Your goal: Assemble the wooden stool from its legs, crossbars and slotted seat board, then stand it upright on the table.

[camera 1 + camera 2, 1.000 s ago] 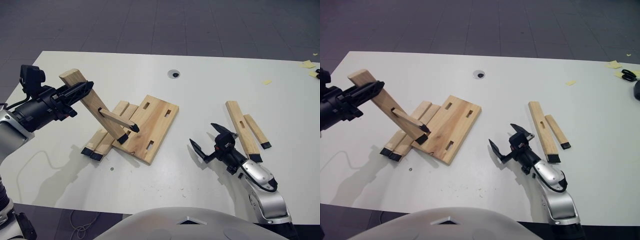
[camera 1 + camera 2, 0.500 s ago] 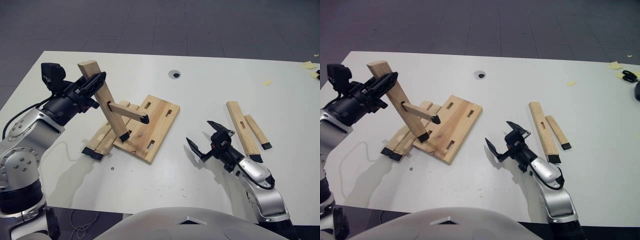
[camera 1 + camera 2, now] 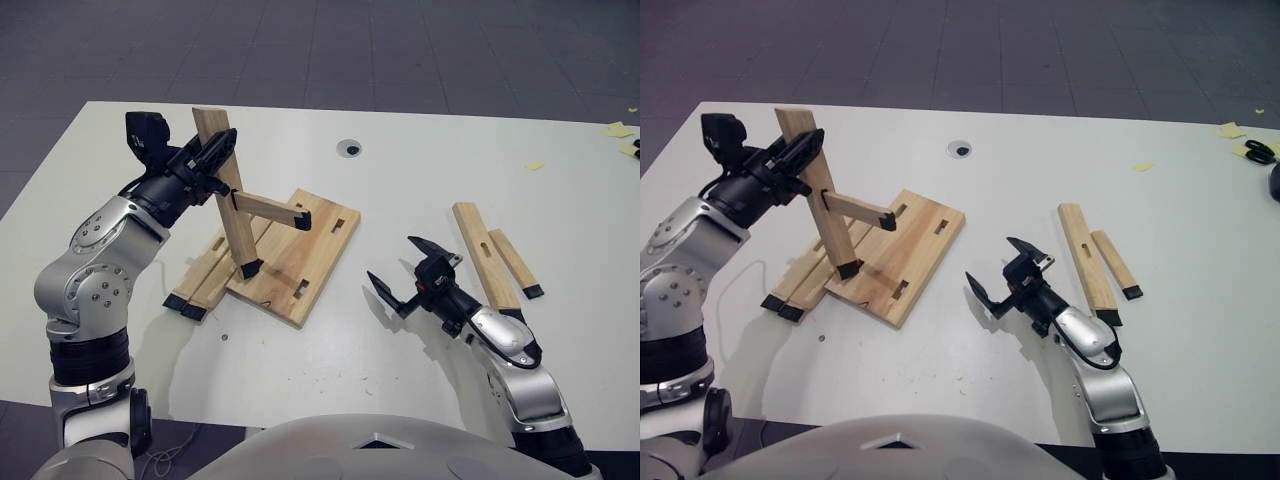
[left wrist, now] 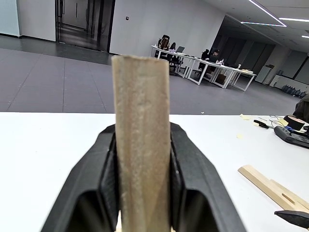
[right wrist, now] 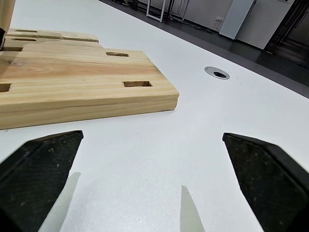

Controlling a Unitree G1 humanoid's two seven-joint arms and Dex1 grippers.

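My left gripper point(image 3: 213, 152) is shut on a wooden leg point(image 3: 230, 195) that stands nearly upright, its black foot on the slotted seat board point(image 3: 300, 250). A crossbar point(image 3: 268, 209) sticks out sideways from the leg over the board. In the left wrist view the leg point(image 4: 141, 140) sits clamped between the fingers point(image 4: 186, 169). My right gripper point(image 3: 405, 275) hovers open just above the table to the right of the board point(image 5: 72, 94), holding nothing. One more leg and a crossbar lie flat at the right.
Further wooden pieces point(image 3: 205, 275) lie flat beside the board's left edge. A round cable hole point(image 3: 349, 149) sits at the table's far middle. Yellow paper scraps point(image 3: 616, 129) lie at the far right corner. A cable point(image 3: 150, 440) hangs below the table's front edge.
My left gripper has swung the leg from a slant to nearly upright and carried it right, over the board; the crossbar now points right. The right gripper has edged slightly left.
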